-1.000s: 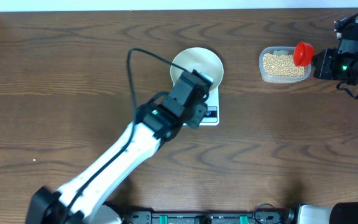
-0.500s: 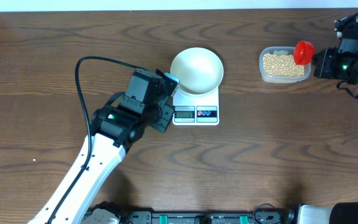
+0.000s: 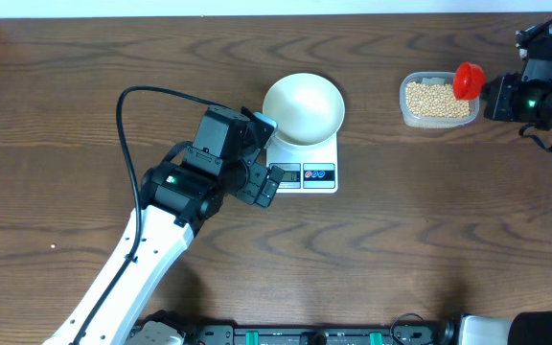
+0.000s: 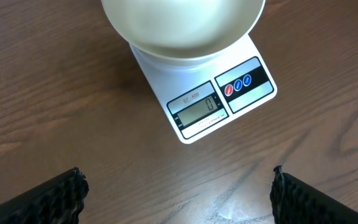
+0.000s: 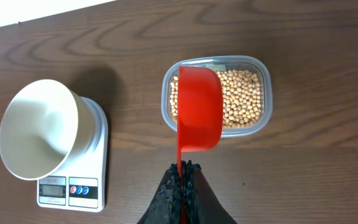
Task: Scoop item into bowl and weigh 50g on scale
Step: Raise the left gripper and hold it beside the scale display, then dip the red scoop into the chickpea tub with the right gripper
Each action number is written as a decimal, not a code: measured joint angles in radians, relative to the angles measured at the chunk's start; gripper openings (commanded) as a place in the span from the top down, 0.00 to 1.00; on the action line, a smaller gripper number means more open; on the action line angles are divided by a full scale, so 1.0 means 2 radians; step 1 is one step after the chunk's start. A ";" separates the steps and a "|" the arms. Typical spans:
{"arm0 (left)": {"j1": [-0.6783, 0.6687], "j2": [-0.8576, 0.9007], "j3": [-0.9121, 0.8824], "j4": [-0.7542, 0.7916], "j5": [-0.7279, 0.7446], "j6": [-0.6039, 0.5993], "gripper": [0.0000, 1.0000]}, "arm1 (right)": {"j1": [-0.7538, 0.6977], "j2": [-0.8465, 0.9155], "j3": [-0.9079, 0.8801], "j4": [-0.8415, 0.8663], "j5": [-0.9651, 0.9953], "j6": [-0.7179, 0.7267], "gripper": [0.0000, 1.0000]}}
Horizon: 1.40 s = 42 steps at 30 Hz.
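**L fingers (image 4: 48,199) wide apart by scale (image 4: 194,93); R fingers (image 5: 169,196) pinch red scoop (image 5: 199,109)**

L gripper (image 4: 179,196) spread wide, nothing held, hovering just off the scale's display end. White bowl (image 4: 182,28) sits on the scale; display reads 0. R gripper (image 5: 182,180) closed on the scoop handle, cup over the clear tub (image 5: 258,62) of tan beans (image 5: 244,99), well apart from scale.

I'm looking down at a dark wood-grain counter (image 3: 429,240). The white scale (image 3: 305,175) is sitting directly on it near the middle. A clear plastic tub (image 3: 437,123) is resting on it too, well apart from the scale, toward the far right.
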<state>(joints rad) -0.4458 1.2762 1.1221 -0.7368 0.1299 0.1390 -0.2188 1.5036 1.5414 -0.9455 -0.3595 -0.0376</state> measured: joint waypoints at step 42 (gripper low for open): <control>0.000 0.000 0.000 0.013 0.000 0.000 0.03 | 0.000 0.000 0.000 -0.006 0.000 0.000 0.99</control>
<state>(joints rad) -0.4458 1.2762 1.1221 -0.7101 0.1299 0.1390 -0.2188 1.5036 1.5414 -0.9577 -0.3595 -0.0376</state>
